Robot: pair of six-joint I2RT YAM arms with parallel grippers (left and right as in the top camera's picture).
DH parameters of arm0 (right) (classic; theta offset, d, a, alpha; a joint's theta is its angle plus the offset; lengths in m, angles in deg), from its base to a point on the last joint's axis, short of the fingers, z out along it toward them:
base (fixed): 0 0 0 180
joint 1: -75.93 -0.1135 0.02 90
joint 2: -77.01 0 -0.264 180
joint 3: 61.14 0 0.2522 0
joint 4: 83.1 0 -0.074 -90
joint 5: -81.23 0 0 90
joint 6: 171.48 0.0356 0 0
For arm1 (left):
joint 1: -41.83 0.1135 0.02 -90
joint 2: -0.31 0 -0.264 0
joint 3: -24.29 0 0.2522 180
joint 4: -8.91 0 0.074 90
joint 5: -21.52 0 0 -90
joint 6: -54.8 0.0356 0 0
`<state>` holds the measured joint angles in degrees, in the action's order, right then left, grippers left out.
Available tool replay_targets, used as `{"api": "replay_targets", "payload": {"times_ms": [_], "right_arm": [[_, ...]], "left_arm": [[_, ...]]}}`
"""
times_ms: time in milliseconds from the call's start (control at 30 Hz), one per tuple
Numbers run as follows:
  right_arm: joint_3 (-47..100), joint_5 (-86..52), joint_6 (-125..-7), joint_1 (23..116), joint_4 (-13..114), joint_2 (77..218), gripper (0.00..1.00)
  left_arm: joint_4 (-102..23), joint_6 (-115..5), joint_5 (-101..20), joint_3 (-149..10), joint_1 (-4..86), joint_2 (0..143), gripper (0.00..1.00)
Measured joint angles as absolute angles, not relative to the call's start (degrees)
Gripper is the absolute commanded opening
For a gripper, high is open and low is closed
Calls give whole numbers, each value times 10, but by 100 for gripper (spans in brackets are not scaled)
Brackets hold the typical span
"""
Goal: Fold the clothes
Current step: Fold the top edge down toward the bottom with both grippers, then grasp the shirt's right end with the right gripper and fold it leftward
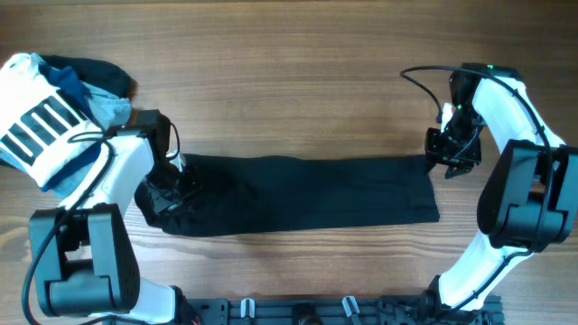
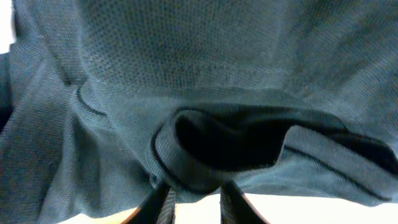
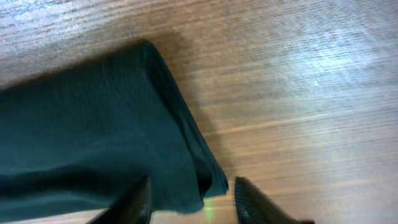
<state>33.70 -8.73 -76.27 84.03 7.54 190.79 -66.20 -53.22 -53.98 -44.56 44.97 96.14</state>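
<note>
The black shirt [image 1: 298,194] lies on the wooden table as a long, narrow folded strip running left to right. My left gripper [image 1: 176,185] is at its bunched left end. In the left wrist view the fingers [image 2: 196,196] are close together on a rolled fold of the shirt [image 2: 217,62]. My right gripper [image 1: 450,164] is at the strip's far right corner. In the right wrist view its fingers [image 3: 193,199] are wide apart, with the shirt's corner [image 3: 81,124] lying flat between them. The logo is hidden.
A pile of other garments sits at the far left: a white one with black stripes [image 1: 36,126], a light-blue one [image 1: 104,108] and a navy one [image 1: 90,72]. Bare wood lies behind the shirt. The arm bases stand at the front edge [image 1: 316,311].
</note>
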Motion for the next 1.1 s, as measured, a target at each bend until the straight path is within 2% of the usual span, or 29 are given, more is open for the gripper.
{"api": "replay_targets", "payload": {"times_ms": [33, 133, 200, 267, 400, 433, 467, 533, 567, 600, 700, 800, 933, 1100], "right_arm": [[333, -90, -767, 842, 77, 1908, 55], [325, -127, -809, 853, 80, 1908, 68], [319, -152, -843, 858, 95, 1908, 72], [301, -155, -858, 857, 115, 1908, 75], [246, -160, -876, 858, 150, 1907, 73], [222, -161, -878, 858, 158, 1907, 71], [209, -163, -878, 858, 165, 1901, 63], [192, -175, -878, 859, 186, 1886, 37], [188, -189, -881, 859, 194, 1884, 18], [186, -204, -887, 859, 199, 1884, 7], [178, -240, -903, 859, 211, 1886, 4], [176, -252, -908, 859, 218, 1886, 4], [187, -237, -873, 866, 225, 1886, 4], [300, -206, -840, 946, 181, 1889, 4]], "left_arm": [[-656, -534, -538, -441, 450, 961, 16], [-650, -536, -538, -433, 450, 961, 21], [-649, -536, -539, -433, 450, 961, 22], [-648, -536, -540, -433, 450, 961, 22], [-647, -536, -540, -433, 450, 961, 23], [-646, -536, -540, -433, 450, 961, 23], [-646, -536, -540, -433, 450, 961, 23], [-646, -536, -540, -433, 450, 961, 24], [-646, -536, -540, -433, 450, 961, 24], [-646, -536, -540, -433, 450, 961, 24], [-646, -536, -540, -433, 450, 961, 30], [-646, -536, -540, -433, 450, 961, 26], [-674, -535, -540, -451, 450, 961, 28], [-698, -531, -547, -525, 450, 937, 28]]}}
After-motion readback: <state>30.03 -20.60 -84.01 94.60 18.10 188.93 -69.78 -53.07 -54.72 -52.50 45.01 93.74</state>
